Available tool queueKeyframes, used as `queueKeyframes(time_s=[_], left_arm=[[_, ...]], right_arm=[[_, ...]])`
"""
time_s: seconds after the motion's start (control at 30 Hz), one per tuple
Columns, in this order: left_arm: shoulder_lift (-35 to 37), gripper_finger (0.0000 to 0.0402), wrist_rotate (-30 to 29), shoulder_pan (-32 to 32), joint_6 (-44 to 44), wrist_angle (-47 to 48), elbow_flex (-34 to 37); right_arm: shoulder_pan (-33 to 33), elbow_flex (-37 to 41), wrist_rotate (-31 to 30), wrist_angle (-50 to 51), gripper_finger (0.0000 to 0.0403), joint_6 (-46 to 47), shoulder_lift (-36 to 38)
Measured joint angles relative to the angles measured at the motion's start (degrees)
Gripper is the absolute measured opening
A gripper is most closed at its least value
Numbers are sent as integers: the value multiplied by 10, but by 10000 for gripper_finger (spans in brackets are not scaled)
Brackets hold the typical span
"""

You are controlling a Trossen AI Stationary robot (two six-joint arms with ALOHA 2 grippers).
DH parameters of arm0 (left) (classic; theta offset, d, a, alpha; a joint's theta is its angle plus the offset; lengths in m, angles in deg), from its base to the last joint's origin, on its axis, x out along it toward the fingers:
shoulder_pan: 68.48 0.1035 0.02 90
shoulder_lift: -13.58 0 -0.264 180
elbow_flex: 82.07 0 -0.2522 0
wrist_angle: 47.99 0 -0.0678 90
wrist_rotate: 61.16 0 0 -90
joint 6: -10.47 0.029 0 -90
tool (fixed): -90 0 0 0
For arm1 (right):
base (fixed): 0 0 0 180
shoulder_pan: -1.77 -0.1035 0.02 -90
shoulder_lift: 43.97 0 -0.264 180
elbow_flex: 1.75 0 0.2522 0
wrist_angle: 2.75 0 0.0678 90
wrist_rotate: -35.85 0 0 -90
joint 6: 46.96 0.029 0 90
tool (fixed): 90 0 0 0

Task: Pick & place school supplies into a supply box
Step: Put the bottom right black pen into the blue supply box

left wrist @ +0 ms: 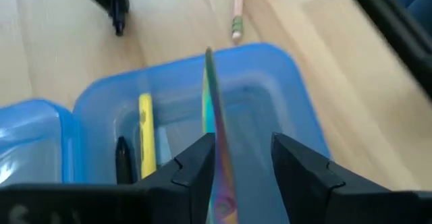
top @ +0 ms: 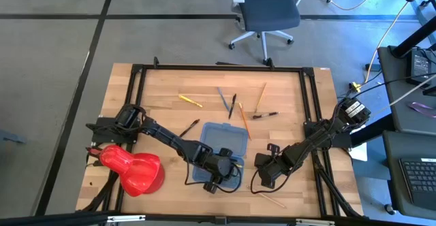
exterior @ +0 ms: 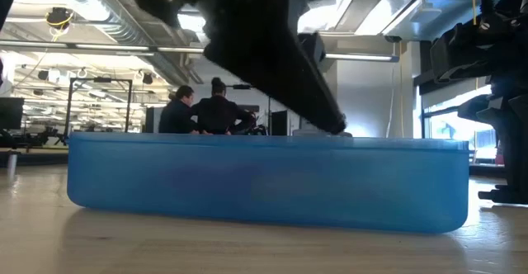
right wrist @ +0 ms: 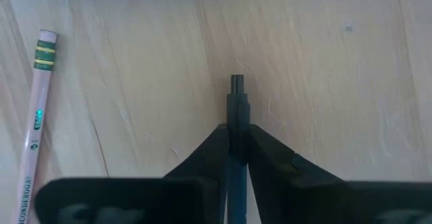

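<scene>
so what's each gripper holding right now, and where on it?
Right gripper: shut on a dark pen, near its end, tip poking past the fingers. Left gripper, over the blue box: an iridescent pencil lies against one finger; grip can't be told.

Two dark, jointed arms were seen, each built of black segments. A black cable was looped beside the left end effector (top: 216, 182). The right end effector (right wrist: 236, 158) was formed of two matte black, wedge-shaped fingers, as was the left.
</scene>
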Motion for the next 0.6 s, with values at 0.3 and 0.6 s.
queueKeyframes(time_s=[0.3, 0.6], left_arm=[[-16, 126, -26, 6, -1, -8, 0], [-29, 104, -27, 9, -2, 1, 0]], right_arm=[[0, 0, 0, 0, 54, 0, 0], [0, 0, 0, -1, 54, -2, 0]])
